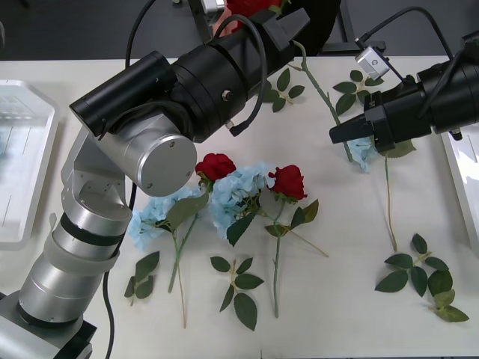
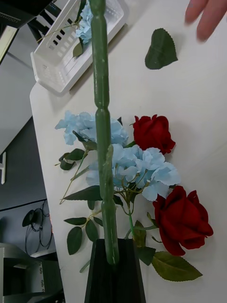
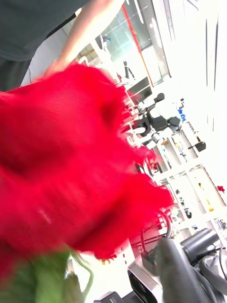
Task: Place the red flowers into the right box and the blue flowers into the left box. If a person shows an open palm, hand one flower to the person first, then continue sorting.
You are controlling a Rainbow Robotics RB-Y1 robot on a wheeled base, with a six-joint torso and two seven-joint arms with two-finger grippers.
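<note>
The left gripper (image 1: 288, 26), opening at a red rose (image 3: 71, 161), reaches to the table's far edge toward a person's hand (image 1: 223, 26). Best hold steady until they grip it. The right gripper (image 1: 340, 133) pinches a stem (image 2: 101, 123).

Top centre of the frame: my left gripper (image 1: 288, 24) reaches in beside a person's hand (image 1: 224, 24), with the top rose (image 1: 251, 6) between them. That rose's stem runs down and right to my right gripper (image 1: 337, 134), clamped on it at middle right, above a hydrangea head (image 1: 364, 153). At centre, two roses (image 1: 215, 166) lie among two hydrangea clusters (image 1: 238, 196). Leaf sprigs (image 1: 238, 288) lie along the lower frame, at left, centre and right. The left box (image 1: 41, 149) sits at the left edge with another cluster (image 2: 85, 23) in it. The right box (image 1: 458, 172) sits at the right edge.
</note>
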